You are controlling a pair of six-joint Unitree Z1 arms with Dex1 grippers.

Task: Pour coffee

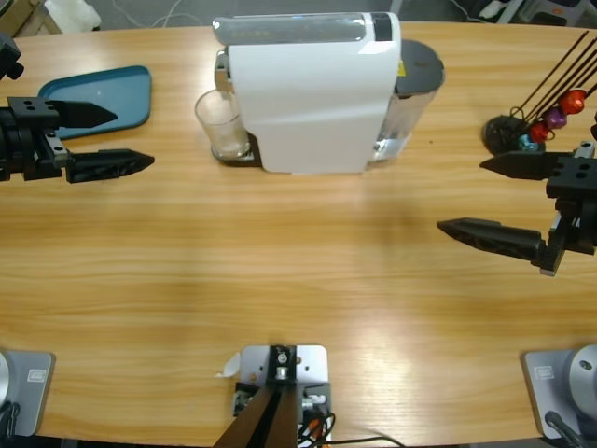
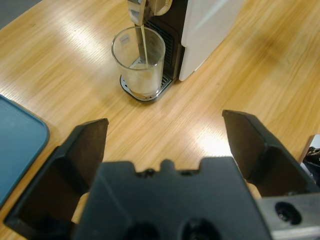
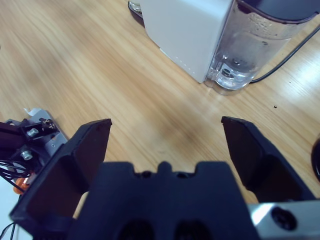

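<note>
A white coffee machine (image 1: 312, 89) stands at the back middle of the table. A clear glass (image 2: 138, 62) sits on its drip tray under the spout, the same glass (image 1: 222, 123) showing left of the machine in the high view. A thin pale stream runs from the spout into the glass, where a shallow layer of coffee (image 2: 141, 89) lies. My left gripper (image 1: 112, 140) is open at the left edge, well apart from the glass. My right gripper (image 1: 485, 198) is open at the right edge, with nothing between its jaws.
A teal tray (image 1: 117, 98) lies at the back left beside the left gripper. A black stand holding coloured capsules (image 1: 541, 126) is at the back right. The machine's clear water tank (image 3: 250, 47) faces the right gripper, with a black cable beside it.
</note>
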